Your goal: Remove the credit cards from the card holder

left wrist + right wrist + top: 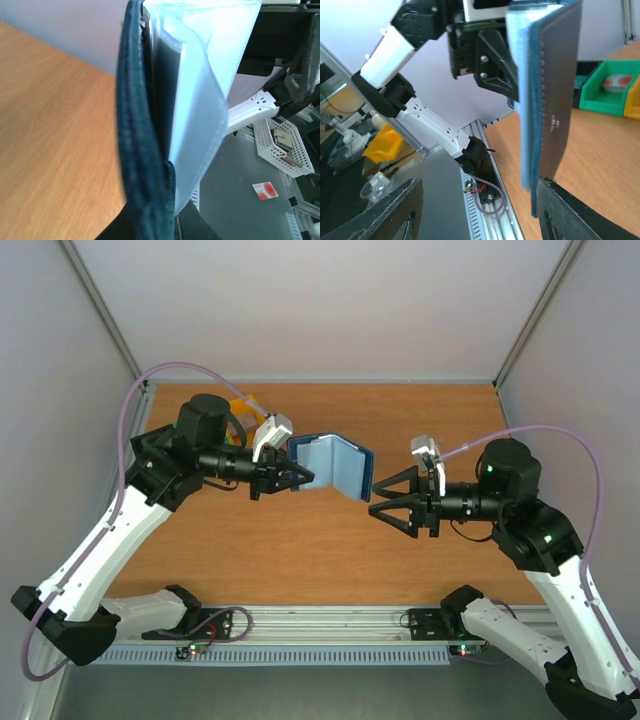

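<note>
Top external view: the left gripper (300, 478) is clamped tight on the left half of the card holder (335, 465), holding it spread open and upright above the wooden table (300, 560). The right gripper (374, 499) faces it with fingers spread wide, tips just beside the holder's right edge, gripping nothing. Right wrist view: a green bin (602, 95) sits on the table behind the holder. Whether cards sit in its pockets cannot be told.
</note>
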